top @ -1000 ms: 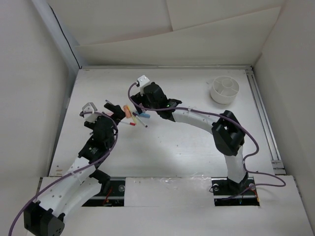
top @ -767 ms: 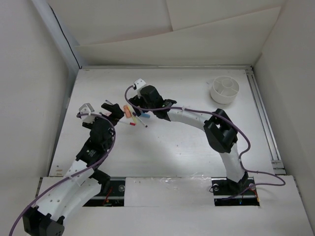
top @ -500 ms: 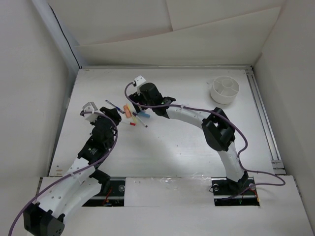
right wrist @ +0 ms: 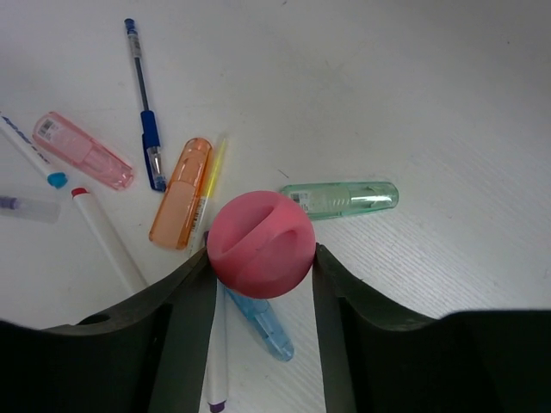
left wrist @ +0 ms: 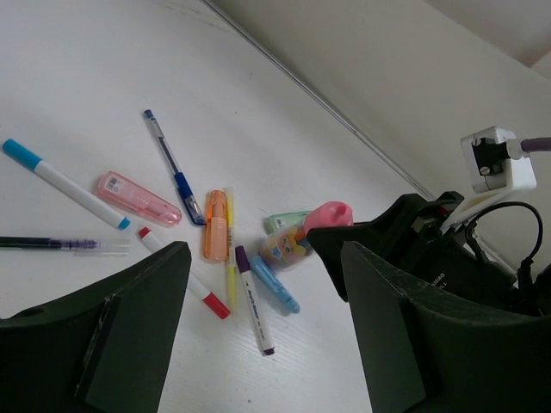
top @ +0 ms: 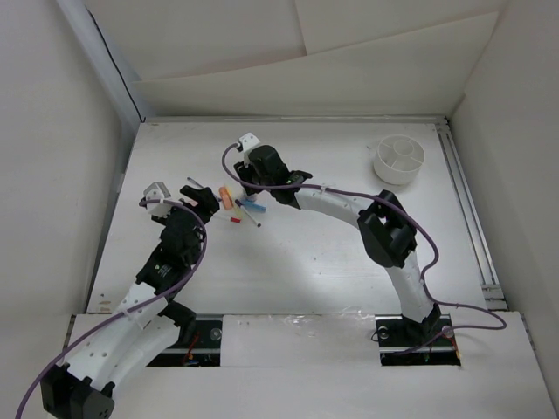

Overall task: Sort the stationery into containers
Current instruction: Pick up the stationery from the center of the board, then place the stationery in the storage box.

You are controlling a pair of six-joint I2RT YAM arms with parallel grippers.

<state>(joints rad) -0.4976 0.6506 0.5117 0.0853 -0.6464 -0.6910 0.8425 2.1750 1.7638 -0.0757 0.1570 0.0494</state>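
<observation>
the right gripper [right wrist: 260, 258] has its fingers pressed against both sides of the round cap of the pink-capped tube [right wrist: 258, 245], so it is clamped on the tube at the top only. the left wrist view shows the tube tilted, pale body down among the pens; i cannot tell whether its foot touches the table [top: 332, 262]. the left gripper [left wrist: 263, 258] hovers just beside the pile with fingers wide apart and nothing between them.

the stationery lies left of the table's middle, toward the far edge. the white cup [top: 397, 176] stands well apart, near the far right corner.

risks, as i judge them:
- the cap is smooth and rounded, so the tube may swing or squirt out during the long carry to the cup.
- with the hold on the cap alone, the cap might pull off and leave the body behind.
- the light blue marker [right wrist: 258, 323] runs under the tube, and the yellow pencil [right wrist: 211, 185] and orange piece [right wrist: 179, 194] lie just beside it; a slanted lift could drag or scatter them. the green case [right wrist: 340, 200] lies just past the right finger and could be nudged.
- both arms crowd the same pile, so a sideways move by either could knock the other.
- at the cup, a tilted tube could catch on a divider instead of dropping into a compartment.
</observation>
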